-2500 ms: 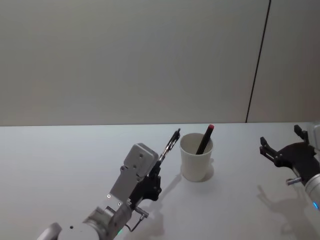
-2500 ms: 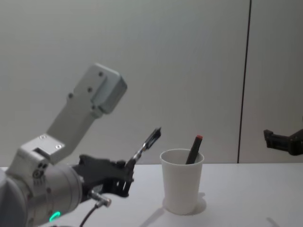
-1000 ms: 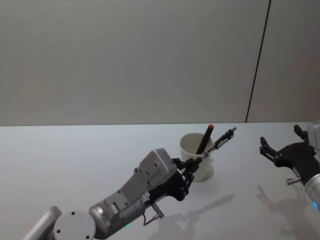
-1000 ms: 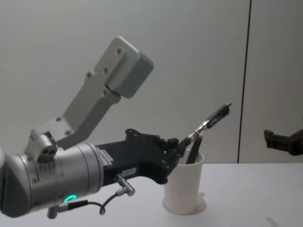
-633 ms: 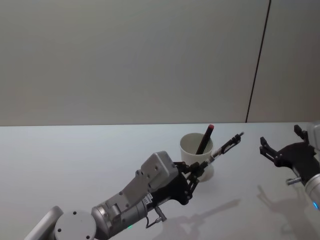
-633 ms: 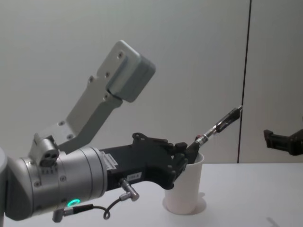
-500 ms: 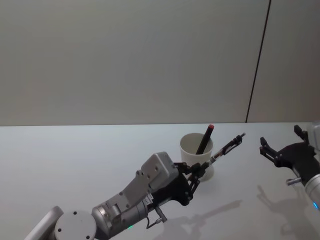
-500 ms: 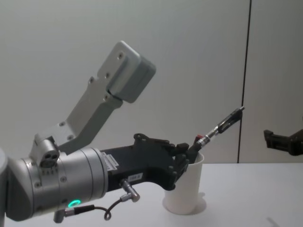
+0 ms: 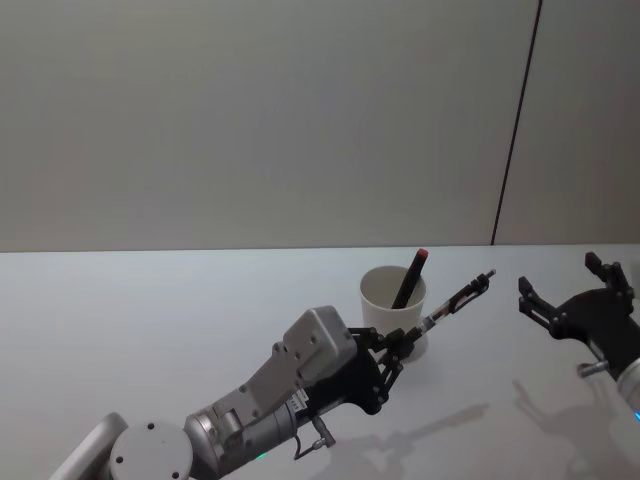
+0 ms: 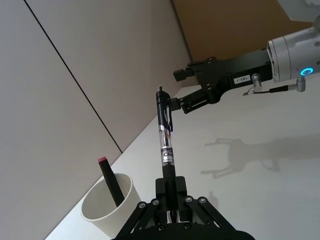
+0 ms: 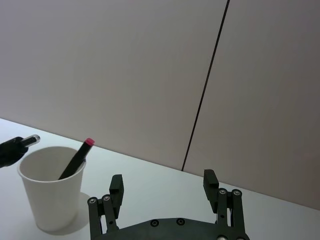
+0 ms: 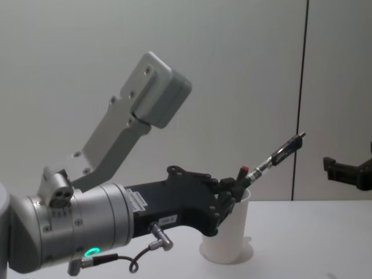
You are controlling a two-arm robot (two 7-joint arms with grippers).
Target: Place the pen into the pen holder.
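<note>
My left gripper [image 9: 396, 346] [image 12: 235, 189] [image 10: 169, 194] is shut on the lower end of a black pen [image 9: 455, 298] [image 10: 165, 142] [image 12: 279, 153] with a clear barrel. The pen tilts up and to the right, in the air near the right side of the pen holder [image 9: 376, 314] [image 10: 107, 209] [image 11: 50, 197] [image 12: 232, 239]. This white paper cup stands upright on the table. A second dark pen with a red end [image 9: 411, 274] [image 10: 111, 181] [image 11: 75, 160] leans inside it. My right gripper [image 9: 558, 276] [image 11: 163, 181] [image 10: 183, 91] hovers open at the right, holding nothing.
The table [image 9: 150, 300] is pale grey and bare around the cup. A plain wall [image 9: 250, 110] with a dark vertical seam [image 9: 515, 120] rises behind it. My left forearm [image 12: 87, 226] bulks large in front of the cup in the chest view.
My left gripper has carried the pen from the cup's left side across its front to its right, tilting it lower. In the last half second it only crept right. The right gripper shifted slightly.
</note>
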